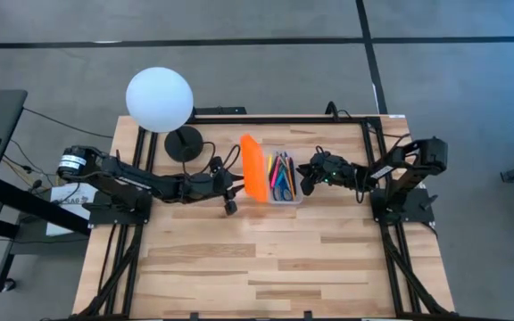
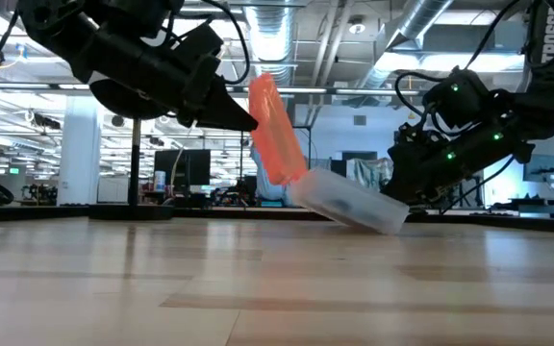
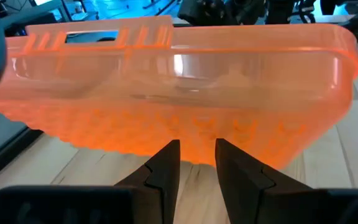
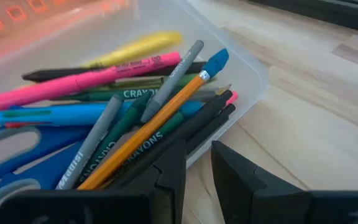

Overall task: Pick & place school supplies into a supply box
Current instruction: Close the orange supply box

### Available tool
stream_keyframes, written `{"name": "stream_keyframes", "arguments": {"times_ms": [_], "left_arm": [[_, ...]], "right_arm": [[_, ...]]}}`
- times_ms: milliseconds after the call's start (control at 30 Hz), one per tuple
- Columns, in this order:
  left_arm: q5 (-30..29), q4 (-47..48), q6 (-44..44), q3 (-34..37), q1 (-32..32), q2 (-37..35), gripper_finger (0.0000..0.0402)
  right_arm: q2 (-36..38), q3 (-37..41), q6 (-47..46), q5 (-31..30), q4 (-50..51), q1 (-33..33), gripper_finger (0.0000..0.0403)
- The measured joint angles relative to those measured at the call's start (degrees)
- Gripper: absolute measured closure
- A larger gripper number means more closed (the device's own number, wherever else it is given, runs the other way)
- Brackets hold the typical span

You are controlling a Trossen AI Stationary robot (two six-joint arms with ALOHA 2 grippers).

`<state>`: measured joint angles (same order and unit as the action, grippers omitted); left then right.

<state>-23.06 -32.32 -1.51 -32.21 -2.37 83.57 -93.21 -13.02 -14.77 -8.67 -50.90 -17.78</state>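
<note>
"CRAYONS" reads in white capitals on a dark green pen (image 4: pixel 143 94) lying in the clear tray (image 4: pixel 244 65), and again on a second green one (image 4: pixel 138 152) lower in the pile. The pink pen (image 4: pixel 86 79) carries a line of small print, too fine to read. A grey pencil (image 4: pixel 82 163) bears white lettering, illegible.
</note>
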Motion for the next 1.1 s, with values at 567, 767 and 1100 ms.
{"name": "stream_keyframes", "arguments": {"times_ms": [567, 767, 1100], "left_arm": [[0.0, 2.1, -1.2, 0.0, 0.0, 0.0, 0.0304], [0.0, 2.0, -1.3, 0.0, 0.0, 0.0, 0.0304], [0.0, 0.7, -1.6, 0.0, 0.0, 0.0, 0.0304]], "right_arm": [[0.0, -0.9, 1.7, 1.4, -1.6, 0.6, 0.0333], [0.0, -2.5, 2.8, 1.4, -0.2, 1.7, 0.0333], [0.0, -3.5, 3.2, 1.4, 1.3, 1.7, 0.0333]]}}
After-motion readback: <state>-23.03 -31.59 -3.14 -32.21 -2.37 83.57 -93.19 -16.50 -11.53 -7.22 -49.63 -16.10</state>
